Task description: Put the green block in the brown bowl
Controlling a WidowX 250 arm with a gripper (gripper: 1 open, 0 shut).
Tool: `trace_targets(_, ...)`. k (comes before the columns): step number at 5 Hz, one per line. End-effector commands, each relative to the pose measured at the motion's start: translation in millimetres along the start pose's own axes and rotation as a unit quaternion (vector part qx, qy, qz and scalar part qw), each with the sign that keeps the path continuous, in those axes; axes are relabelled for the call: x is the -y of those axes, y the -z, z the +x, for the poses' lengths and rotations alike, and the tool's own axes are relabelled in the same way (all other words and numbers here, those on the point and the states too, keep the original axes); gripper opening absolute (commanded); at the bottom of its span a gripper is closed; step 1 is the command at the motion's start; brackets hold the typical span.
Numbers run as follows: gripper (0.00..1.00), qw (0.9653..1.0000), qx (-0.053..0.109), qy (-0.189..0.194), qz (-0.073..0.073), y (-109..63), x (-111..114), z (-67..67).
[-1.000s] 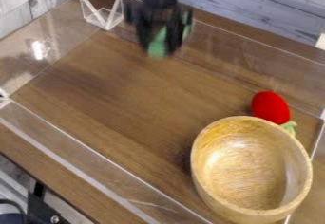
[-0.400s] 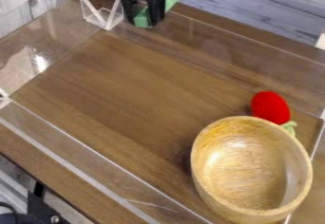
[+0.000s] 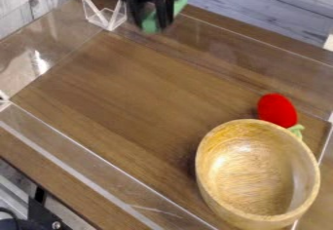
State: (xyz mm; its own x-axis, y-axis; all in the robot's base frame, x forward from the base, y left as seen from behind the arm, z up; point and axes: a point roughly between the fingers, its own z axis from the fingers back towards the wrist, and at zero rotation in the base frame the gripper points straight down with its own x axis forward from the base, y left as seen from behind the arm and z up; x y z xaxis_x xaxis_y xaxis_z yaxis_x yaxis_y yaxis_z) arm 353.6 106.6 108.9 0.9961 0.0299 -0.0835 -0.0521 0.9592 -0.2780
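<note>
- One second back the hand [image 3: 155, 18] hung further right and lower in the picture; it now sits up at the far left end of the counter [image 3: 143, 97], beside the clear plastic corner piece [image 3: 104, 15].
- Since the last glimpse it has barely shifted, only blurrier.
- Its dark body points steeply down, the top cut off by the picture's edge.
- Between the partly spread fingers sits the green block [image 3: 159, 21], clamped and lifted off the wood.
- Well apart, at the near right, the brown bowl [image 3: 256, 172] stands unmoved, nothing inside it.
- Just behind its rim lies the red toy [image 3: 276, 109], where it was before.
</note>
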Motion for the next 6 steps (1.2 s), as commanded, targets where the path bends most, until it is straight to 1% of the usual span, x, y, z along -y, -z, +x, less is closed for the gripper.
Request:
trace_targets(1,0.00,0.9992,0.024,0.033,0.000,-34.3,-3,8.5)
trace_targets(2,0.00,0.9993,0.025,0.028,-0.007,-33.6,-7,15.3)
trace_targets(4,0.00,0.9995,0.025,0.017,-0.012,-25.5,-23,14.8)
trace_targets(5,0.00,0.9995,0.026,0.012,-0.016,-21.2,-28,14.0)
trace_targets(6,0.00,0.9993,0.025,0.012,-0.024,-21.4,-27,14.2)
